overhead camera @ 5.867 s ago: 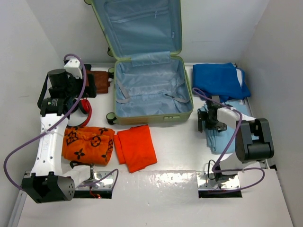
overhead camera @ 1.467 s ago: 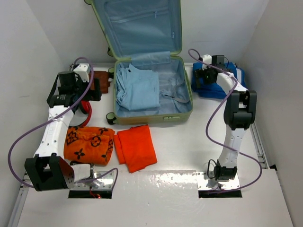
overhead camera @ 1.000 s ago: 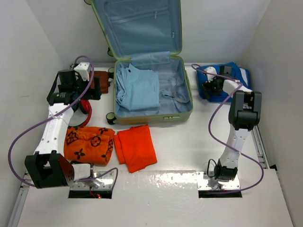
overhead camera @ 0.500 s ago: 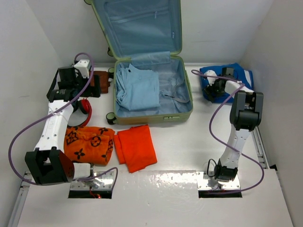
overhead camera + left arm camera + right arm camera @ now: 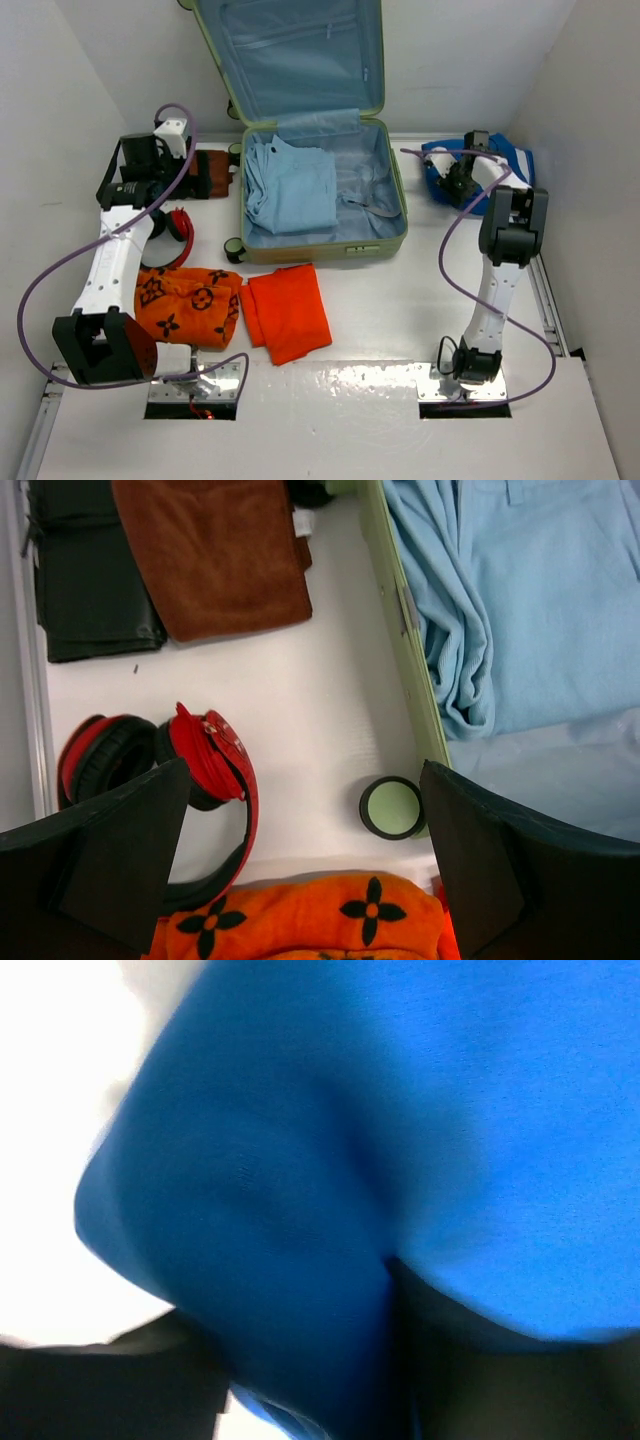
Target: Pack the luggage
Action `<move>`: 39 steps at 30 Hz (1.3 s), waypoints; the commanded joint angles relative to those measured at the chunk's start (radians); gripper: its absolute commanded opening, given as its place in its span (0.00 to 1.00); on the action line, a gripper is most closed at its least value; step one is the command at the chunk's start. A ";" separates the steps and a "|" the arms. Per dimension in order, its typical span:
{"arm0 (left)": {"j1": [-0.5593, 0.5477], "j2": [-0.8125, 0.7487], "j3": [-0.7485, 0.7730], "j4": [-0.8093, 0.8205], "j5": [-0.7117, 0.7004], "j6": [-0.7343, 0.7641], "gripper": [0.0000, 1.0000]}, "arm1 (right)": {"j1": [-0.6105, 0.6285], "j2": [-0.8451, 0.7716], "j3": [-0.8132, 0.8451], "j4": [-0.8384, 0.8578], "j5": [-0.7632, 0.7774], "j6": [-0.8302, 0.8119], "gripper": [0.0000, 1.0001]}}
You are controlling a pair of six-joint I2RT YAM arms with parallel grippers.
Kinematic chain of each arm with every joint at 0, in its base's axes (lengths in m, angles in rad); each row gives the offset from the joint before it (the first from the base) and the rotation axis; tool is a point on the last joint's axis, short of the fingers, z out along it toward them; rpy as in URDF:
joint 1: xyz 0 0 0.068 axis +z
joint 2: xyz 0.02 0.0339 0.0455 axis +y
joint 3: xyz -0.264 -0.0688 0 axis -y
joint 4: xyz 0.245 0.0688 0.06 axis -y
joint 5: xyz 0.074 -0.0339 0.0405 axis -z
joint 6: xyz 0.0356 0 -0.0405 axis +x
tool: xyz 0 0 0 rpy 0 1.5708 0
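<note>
Seen from above, the left gripper (image 5: pixel 305 765) hangs at the upper left of the frame, its fingers spread wide apart and holding nothing; its wrist camera gives what the overhead view only hints at: a flat black folded item (image 5: pixel 85 580) and a nappy brown cloth (image 5: pixel 215 555) along the top edge, glossy red headphones (image 5: pixel 150 770) curving at the lower left, and an orange patterned cloth (image 5: pixel 300 920) with dark flower marks along the bottom. At upper centre of the overhead view the luggage (image 5: pixel 300 250) lies open on the white table (image 5: pixel 400 310), its lid leaning against the back wall; the pale green shell frames a light blue lining, and a soft light blue garment (image 5: pixel 290 190) fills the left half of the base; one small black wheel (image 5: pixel 392 808) with a pale green hub shows clearly at the wrist. A plain orange cloth (image 5: pixel 288 312) lies folded just in front of the case. At upper right the right gripper (image 5: pixel 460 183) is buried in a bunched blue cloth (image 5: pixel 400 1110); its own camera shows little but blurred blue fabric, as the fingers close on it.
</note>
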 commanded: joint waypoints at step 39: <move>-0.011 -0.047 -0.041 0.034 0.009 -0.004 1.00 | 0.342 -0.161 0.342 0.019 -0.569 1.079 0.00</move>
